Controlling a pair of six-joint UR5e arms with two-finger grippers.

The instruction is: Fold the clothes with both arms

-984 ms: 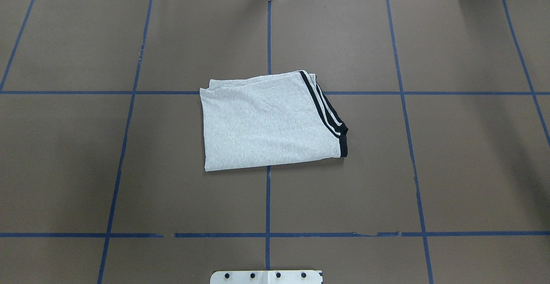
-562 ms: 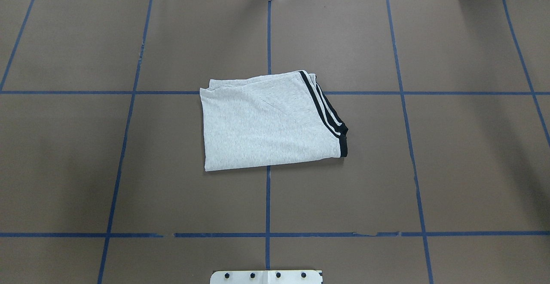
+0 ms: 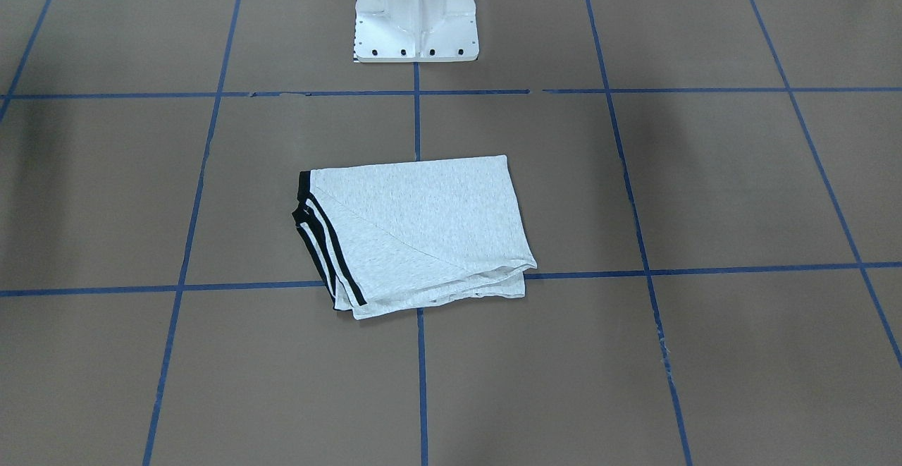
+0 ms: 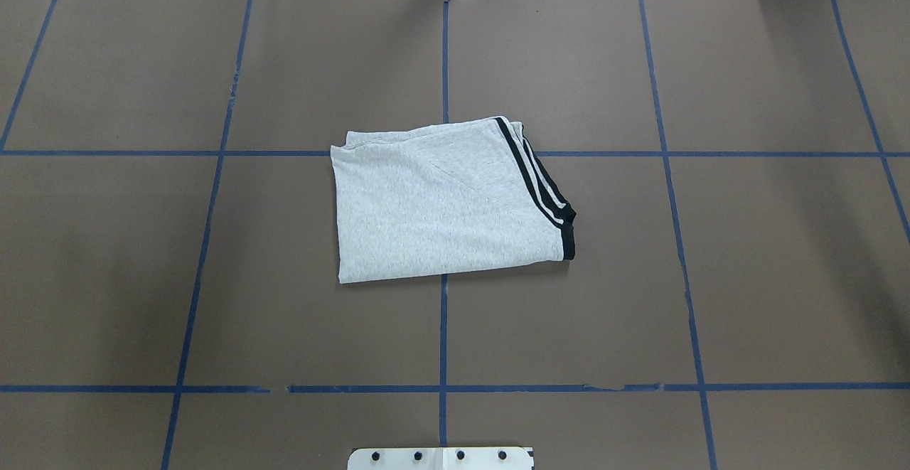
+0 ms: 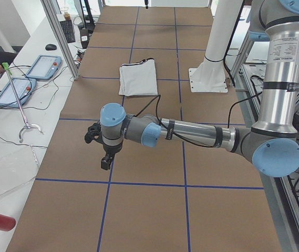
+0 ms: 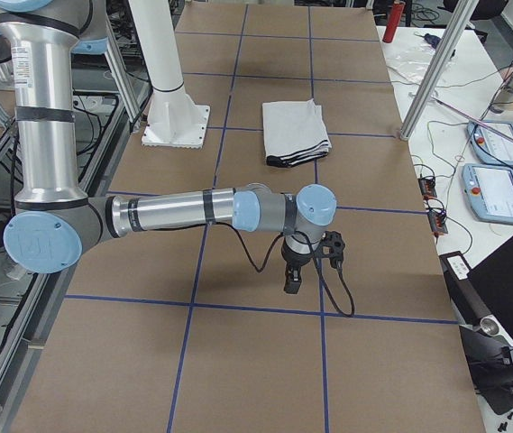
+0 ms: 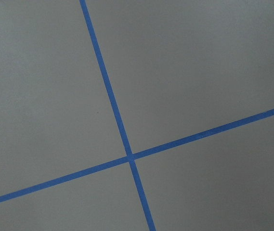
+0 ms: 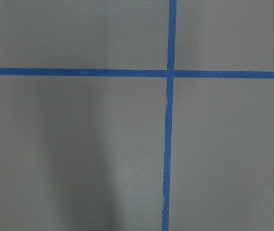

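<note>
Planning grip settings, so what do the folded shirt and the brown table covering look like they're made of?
T-shirt: soft knit fabric, likely cotton-blend jersey; matte, heathered grey flecks, limp layered edges.
Table covering: probably brown paper sheet; matte, flat, far edge slightly wavy.

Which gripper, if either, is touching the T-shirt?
Apart, both. Exterior left shows the left gripper over bare table, well short of the T-shirt; exterior right shows the right gripper likewise clear of it.
</note>
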